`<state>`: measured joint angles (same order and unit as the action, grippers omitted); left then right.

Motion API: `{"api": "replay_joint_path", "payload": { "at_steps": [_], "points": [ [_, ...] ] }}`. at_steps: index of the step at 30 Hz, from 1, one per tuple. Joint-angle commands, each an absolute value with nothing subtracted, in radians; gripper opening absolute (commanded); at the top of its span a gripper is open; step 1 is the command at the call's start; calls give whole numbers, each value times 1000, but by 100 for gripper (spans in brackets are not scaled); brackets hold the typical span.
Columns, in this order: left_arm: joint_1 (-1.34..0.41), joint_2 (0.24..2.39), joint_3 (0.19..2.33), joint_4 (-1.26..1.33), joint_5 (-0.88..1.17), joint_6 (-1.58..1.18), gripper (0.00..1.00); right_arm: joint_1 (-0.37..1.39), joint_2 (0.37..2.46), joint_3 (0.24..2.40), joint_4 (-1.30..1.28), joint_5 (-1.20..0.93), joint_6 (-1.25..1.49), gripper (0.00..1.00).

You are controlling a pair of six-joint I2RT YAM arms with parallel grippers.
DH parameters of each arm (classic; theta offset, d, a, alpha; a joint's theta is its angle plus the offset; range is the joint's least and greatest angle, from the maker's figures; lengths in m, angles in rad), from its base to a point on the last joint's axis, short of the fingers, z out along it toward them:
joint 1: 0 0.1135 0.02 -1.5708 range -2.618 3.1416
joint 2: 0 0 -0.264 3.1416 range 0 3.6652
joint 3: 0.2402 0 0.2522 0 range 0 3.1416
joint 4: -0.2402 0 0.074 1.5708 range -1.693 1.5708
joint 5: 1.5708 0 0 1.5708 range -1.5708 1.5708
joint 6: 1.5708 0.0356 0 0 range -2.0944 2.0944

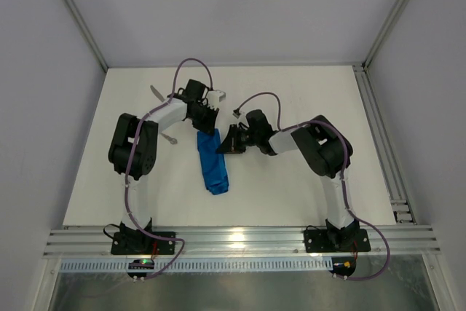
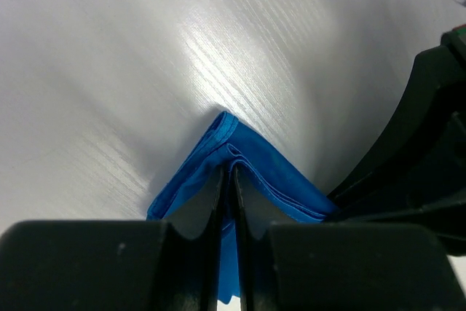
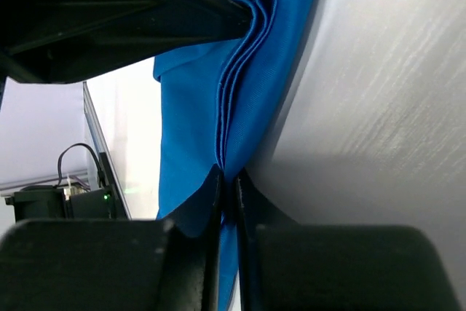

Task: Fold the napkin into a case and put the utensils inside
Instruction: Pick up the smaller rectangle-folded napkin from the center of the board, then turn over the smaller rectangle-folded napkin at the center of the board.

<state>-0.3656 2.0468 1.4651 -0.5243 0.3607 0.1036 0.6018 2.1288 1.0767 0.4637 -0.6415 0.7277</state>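
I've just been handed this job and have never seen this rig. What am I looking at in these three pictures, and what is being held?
Two robot arms stand on a white table. The wide picture looks down from above; the other two come from a camera on each wrist. The blue napkin lies folded into a narrow strip. The left pincer and the right pincer are each shut on it near its far end. Thin silver utensils lie to its left, not held.
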Motion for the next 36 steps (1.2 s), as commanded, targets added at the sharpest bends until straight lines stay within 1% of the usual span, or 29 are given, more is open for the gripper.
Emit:
{"api": "replay_joint_path", "payload": {
  "at_steps": [1, 2, 4, 5, 7, 8, 11, 14, 15, 17, 23, 27, 28, 30, 31, 34, 35, 36],
  "points": [
    [-371, 2006, 1457, -505, 399, 84, 11, 607, 2169, 1049, 405, -575, 733, 6],
    [-371, 2002, 1457, -508, 400, 87, 17, 606, 2160, 1046, 403, -571, 736, 4],
    [-371, 1974, 1457, -512, 400, 86, 24, 606, 2125, 1046, 378, -543, 726, 4],
    [-371, 1964, 1459, -515, 402, 90, 30, 606, 2108, 1046, 362, -531, 718, 4],
    [-367, 1919, 1468, -534, 402, 97, 36, 604, 2054, 1045, 303, -505, 684, 4],
    [-364, 1904, 1473, -544, 409, 100, 40, 604, 2031, 1043, 276, -474, 669, 4],
    [-335, 1835, 1494, -586, 434, 106, 46, 600, 1939, 1045, 155, -413, 594, 4],
    [-292, 1769, 1499, -621, 442, 113, 48, 586, 1861, 1051, 33, -373, 517, 4],
    [-269, 1753, 1497, -630, 442, 130, 49, 583, 1844, 1051, -39, -361, 497, 4],
    [-247, 1715, 1487, -661, 440, 144, 49, 571, 1790, 1051, -104, -328, 434, 4],
    [-140, 1625, 1425, -696, 448, 187, 49, 540, 1659, 1069, -375, -169, 266, 4],
    [-71, 1594, 1411, -716, 457, 204, 50, 540, 1615, 1127, -565, -42, 186, 4],
    [-63, 1589, 1411, -719, 459, 207, 50, 540, 1612, 1143, -601, 35, 172, 4],
    [-37, 1577, 1411, -727, 459, 216, 50, 538, 1609, 1189, -700, 118, 140, 4],
    [-28, 1574, 1411, -727, 460, 218, 50, 540, 1608, 1206, -734, 205, 132, 4],
    [-3, 1563, 1411, -729, 463, 221, 50, 538, 1615, 1261, -860, 349, 110, 4],
    [14, 1563, 1411, -730, 463, 222, 50, 538, 1618, 1288, -888, 450, 109, 4],
    [32, 1560, 1411, -730, 463, 227, 50, 538, 1624, 1299, -940, 500, 104, 4]
  ]
}}
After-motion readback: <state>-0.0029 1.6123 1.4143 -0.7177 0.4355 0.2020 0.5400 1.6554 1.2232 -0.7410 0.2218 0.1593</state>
